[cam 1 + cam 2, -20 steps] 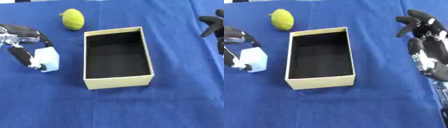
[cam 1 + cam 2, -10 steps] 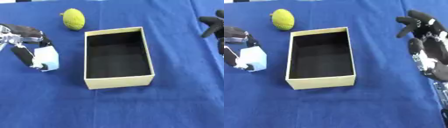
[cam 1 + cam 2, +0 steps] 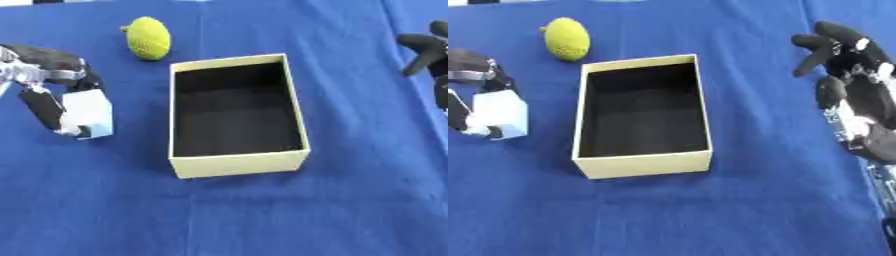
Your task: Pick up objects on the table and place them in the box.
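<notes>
An open cream cardboard box (image 3: 234,115) with a dark inside stands in the middle of the blue table. My left hand (image 3: 45,82) is at the left, its thumb and fingers curled round a white cube (image 3: 87,112), which sits low by the cloth. A yellow-green bumpy fruit (image 3: 148,37) lies beyond the box's far left corner. My right hand (image 3: 859,95) rests open at the right edge, fingers pointing up, holding nothing.
The blue cloth (image 3: 262,215) covers the whole table. Nothing is inside the box. Bare cloth lies in front of the box and between the box and my right hand.
My left hand with the white cube has shifted slightly up and away from the box. The right hand, box and fruit have stayed put.
</notes>
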Controlling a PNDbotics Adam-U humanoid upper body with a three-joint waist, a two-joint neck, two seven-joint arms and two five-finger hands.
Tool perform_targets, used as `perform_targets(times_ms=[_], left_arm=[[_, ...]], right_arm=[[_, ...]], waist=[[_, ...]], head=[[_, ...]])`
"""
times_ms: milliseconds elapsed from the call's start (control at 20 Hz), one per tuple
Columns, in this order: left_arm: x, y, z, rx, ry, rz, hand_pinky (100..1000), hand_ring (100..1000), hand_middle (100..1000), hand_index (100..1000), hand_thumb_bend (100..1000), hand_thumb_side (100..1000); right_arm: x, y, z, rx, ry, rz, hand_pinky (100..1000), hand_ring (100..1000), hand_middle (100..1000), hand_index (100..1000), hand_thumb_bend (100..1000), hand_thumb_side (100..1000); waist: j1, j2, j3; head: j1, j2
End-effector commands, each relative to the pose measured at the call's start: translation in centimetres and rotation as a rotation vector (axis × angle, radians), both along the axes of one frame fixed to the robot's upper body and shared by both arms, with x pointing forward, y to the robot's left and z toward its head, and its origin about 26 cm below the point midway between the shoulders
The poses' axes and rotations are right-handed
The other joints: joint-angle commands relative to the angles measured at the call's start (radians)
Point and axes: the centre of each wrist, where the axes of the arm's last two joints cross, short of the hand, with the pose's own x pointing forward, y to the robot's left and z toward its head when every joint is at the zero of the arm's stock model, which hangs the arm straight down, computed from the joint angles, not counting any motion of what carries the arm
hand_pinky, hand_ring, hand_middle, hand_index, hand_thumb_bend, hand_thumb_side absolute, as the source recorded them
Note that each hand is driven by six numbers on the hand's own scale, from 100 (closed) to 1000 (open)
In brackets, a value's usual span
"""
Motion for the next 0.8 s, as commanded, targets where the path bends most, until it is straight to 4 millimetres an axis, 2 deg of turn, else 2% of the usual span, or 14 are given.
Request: perform_targets(times_ms=[50,200,350,650,800], left_arm=[[-0.6,-0.3,2.4,-0.025,-0.058,-0.029,675,502,349,672,100,143],[-1.7,-3.2,5.7,-0.130,-0.174,-0.164,673,496,344,670,100,154],[-3.0,-6.6,8.1,-0.192,-0.215,-0.272,671,492,341,667,100,160],[-4.6,-12.1,9.9,-0.272,-0.199,-0.428,664,490,340,670,100,183],[-5.3,-14.3,10.5,-0.291,-0.204,-0.487,665,490,341,672,100,184]], right_arm=[[-0.2,0.0,0.6,-0.008,-0.018,0.004,1000,896,554,912,100,470],[-0.2,-0.2,0.7,-0.007,-0.022,0.004,1000,895,555,911,100,470],[-0.2,-0.3,0.8,-0.004,-0.026,0.005,1000,895,556,911,100,470],[-0.3,-0.5,0.8,0.012,-0.026,-0.005,1000,895,557,911,100,470],[-0.3,-0.6,0.8,0.023,-0.025,-0.010,1000,896,559,911,100,470]], waist=[[-0.004,-0.028,-0.003],[-0.003,-0.034,0.005],[-0.003,-0.038,0.008],[0.000,-0.045,0.005],[0.005,-0.049,0.001]], head=[[0.012,0.004],[0.010,0.012],[0.009,0.014],[0.014,0.018],[0.018,0.018]])
